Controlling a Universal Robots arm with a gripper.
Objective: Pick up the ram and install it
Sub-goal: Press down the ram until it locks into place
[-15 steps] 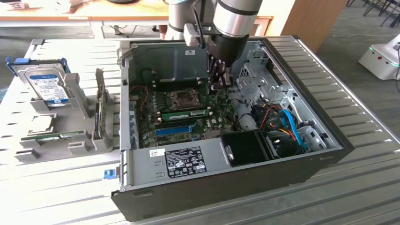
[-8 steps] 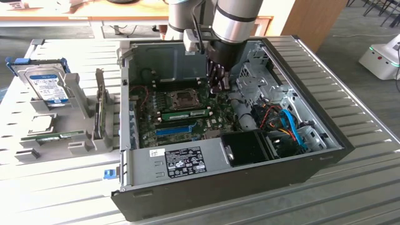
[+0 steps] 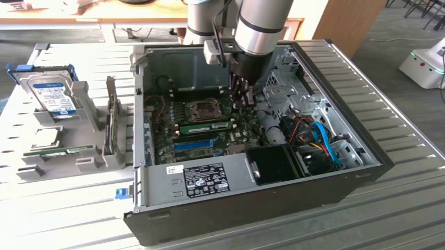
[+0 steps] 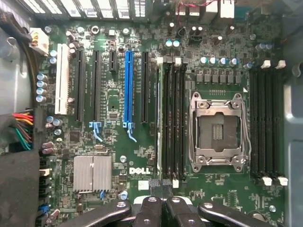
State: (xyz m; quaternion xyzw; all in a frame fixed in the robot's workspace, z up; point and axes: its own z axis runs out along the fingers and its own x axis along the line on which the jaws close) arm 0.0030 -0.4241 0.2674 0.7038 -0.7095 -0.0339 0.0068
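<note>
The ram [image 3: 208,126] is a thin green stick standing on edge in a memory slot of the motherboard [image 3: 182,112], inside the open computer case [image 3: 334,190]. In the wrist view the ram [image 4: 160,118] shows edge-on in the slot nearest the blue card slot [image 4: 127,87]. My gripper [image 3: 240,101] hangs over the board near one end of that stick. Its black fingers [image 4: 154,185] are pressed together, so the gripper [image 4: 161,185] is shut with nothing between them.
At the exterior view's left, a grey rack holds a matching green stick [image 3: 66,151], an upright expansion card [image 3: 111,120] and a hard drive [image 3: 52,96]. The empty CPU socket [image 4: 218,127], more memory slots [image 4: 267,118], a heatsink [image 4: 92,172] and cables [image 3: 316,138] crowd the case.
</note>
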